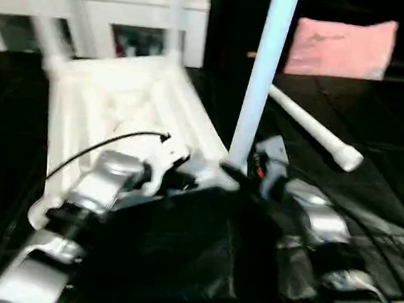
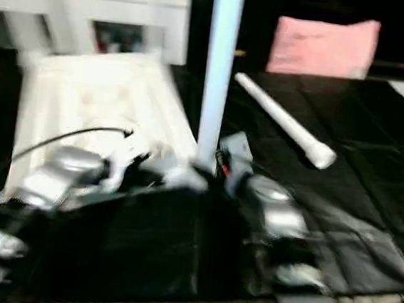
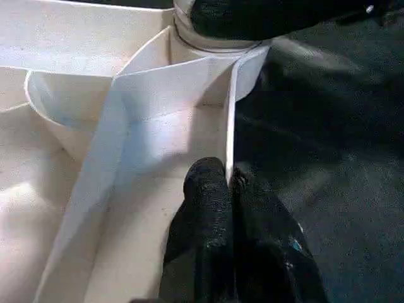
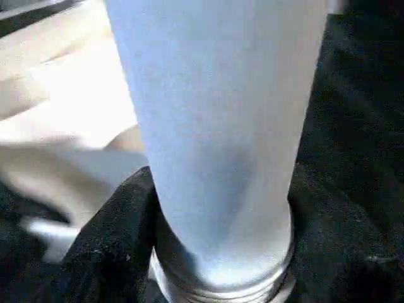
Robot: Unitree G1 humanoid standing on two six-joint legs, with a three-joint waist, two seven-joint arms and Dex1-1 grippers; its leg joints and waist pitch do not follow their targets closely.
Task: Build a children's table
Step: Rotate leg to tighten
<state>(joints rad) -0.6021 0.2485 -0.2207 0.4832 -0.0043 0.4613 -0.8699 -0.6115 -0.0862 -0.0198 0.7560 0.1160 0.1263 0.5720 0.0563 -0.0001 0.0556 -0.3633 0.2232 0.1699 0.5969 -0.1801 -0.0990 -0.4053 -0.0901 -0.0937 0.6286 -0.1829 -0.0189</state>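
A white tabletop (image 2: 92, 98) lies at left; one leg (image 2: 220, 74) stands upright at centre, another leg (image 2: 283, 122) lies right, below a pink cushion (image 2: 325, 45).

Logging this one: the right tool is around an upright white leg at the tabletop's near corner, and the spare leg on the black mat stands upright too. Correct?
Not quite. The spare leg lies flat on the black mat, as the left eye view shows. The right tool is around the upright leg at the tabletop corner.
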